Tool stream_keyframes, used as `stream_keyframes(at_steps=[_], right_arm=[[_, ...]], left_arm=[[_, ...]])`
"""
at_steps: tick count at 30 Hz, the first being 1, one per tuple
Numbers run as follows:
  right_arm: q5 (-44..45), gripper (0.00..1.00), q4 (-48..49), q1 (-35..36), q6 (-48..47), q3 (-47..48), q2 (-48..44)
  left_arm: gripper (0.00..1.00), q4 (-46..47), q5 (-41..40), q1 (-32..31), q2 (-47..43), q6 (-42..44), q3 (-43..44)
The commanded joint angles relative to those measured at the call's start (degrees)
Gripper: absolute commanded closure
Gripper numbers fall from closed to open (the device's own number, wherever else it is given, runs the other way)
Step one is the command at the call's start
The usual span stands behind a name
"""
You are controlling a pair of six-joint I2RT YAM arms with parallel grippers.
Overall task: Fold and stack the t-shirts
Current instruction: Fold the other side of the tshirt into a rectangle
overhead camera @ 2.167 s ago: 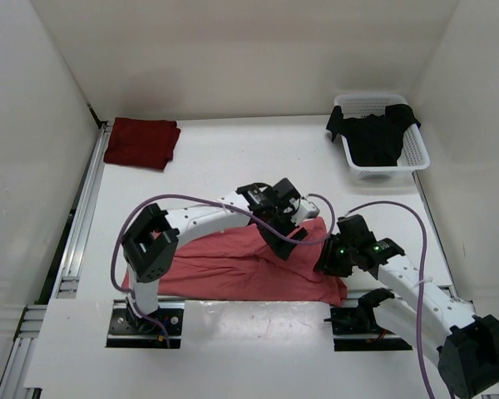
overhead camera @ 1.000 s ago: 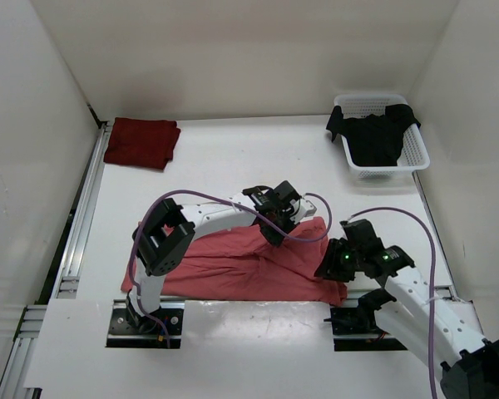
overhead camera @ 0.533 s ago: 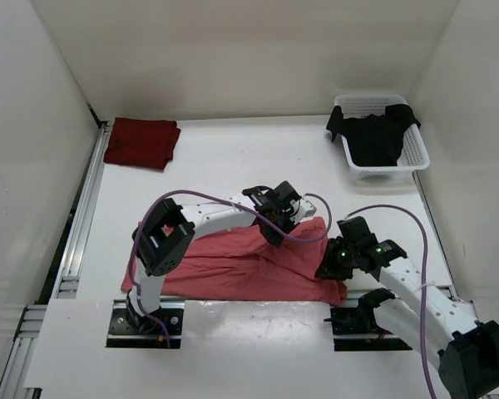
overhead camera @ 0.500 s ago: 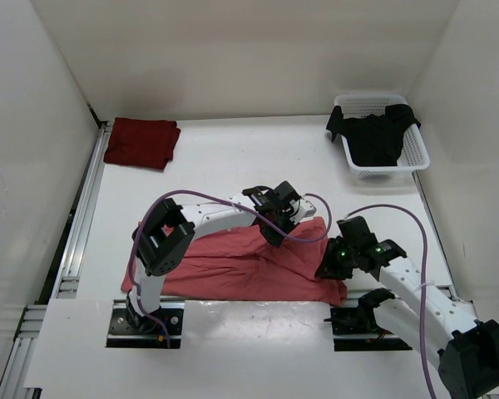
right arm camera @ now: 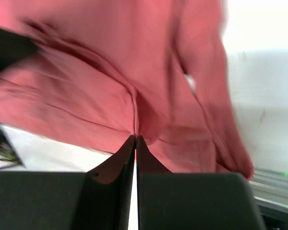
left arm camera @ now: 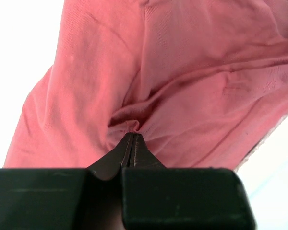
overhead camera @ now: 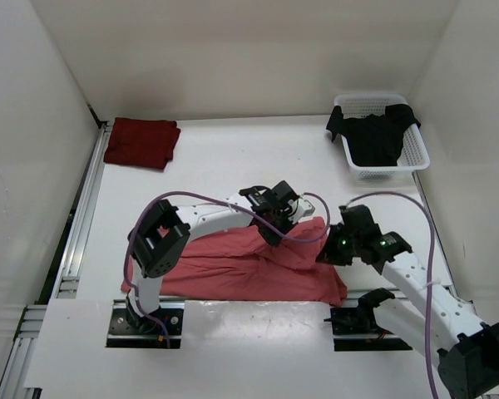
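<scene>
to raise a fold, clenched on salmon pink t-shirt point(overhead camera: 233, 270): left gripper point(left arm camera: 133, 135) mid-cloth, right gripper point(right arm camera: 135, 137) near its edge.

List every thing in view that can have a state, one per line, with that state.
left gripper: shut on salmon pink t-shirt
right gripper: shut on salmon pink t-shirt
salmon pink t-shirt: rumpled, pinched by both grippers
dark maroon t-shirt: folded, lying far left
white basket: upright
black t-shirt: unfolded, draped in the white basket
</scene>
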Motion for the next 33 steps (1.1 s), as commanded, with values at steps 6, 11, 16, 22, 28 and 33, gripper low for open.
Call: stream_keyframes(at_steps=[6, 11, 16, 22, 28, 33], right_arm=[[4.4, 0.97, 5.7, -0.6, -8.2, 12.2, 13.8], [5.0, 0.97, 7.6, -6.6, -11.1, 15.3, 20.2], [4.3, 0.97, 9.1, -9.8, -13.5, 17.9, 24.1], [2.2, 0.97, 10.4, -10.5, -13.5, 19.3, 28.6], [0.9, 0.78, 9.7, -10.5, -14.6, 20.3, 29.8], [2.9, 0.50, 7.8, -10.5, -15.7, 23.1, 25.8]], left_arm=[[0.90, 0.8, 0.6, 0.7, -6.0, 0.0, -1.9], [0.90, 0.8, -3.2, 2.4, -4.8, 0.0, 0.3], [0.90, 0.8, -8.0, 4.2, -3.6, 0.0, 2.1], [0.90, 0.8, -8.5, 4.2, -1.7, 0.0, 1.6], [0.77, 0.8, -9.1, 4.2, 0.1, 0.0, 2.2], [0.31, 0.2, -13.6, 4.2, 0.1, 0.0, 4.1]])
